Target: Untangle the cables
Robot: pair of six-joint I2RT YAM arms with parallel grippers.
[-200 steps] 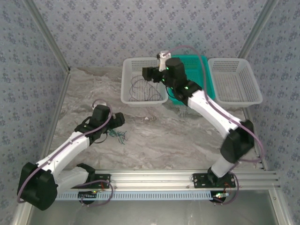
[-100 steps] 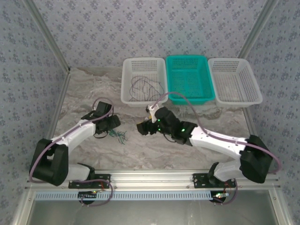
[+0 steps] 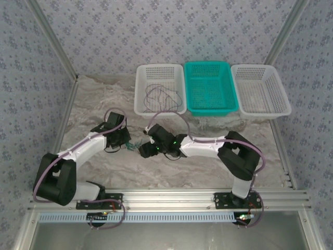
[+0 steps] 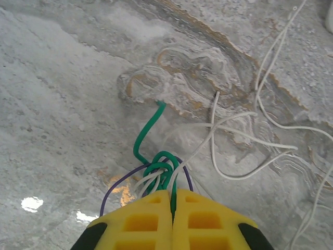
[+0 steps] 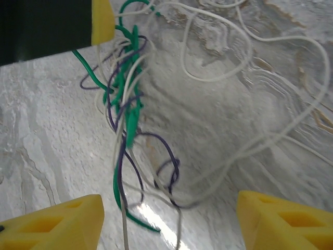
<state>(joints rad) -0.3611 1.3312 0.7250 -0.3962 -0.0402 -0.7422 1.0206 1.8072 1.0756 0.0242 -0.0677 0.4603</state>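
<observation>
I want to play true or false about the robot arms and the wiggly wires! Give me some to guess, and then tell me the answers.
1. The left end effector is shut on the cables. True.
2. The right end effector is shut too. False: its fingers stand wide apart.
3. The cables are green, purple and white. True.
4. The teal basket holds a cable. False: it looks empty; the left white basket holds one.
</observation>
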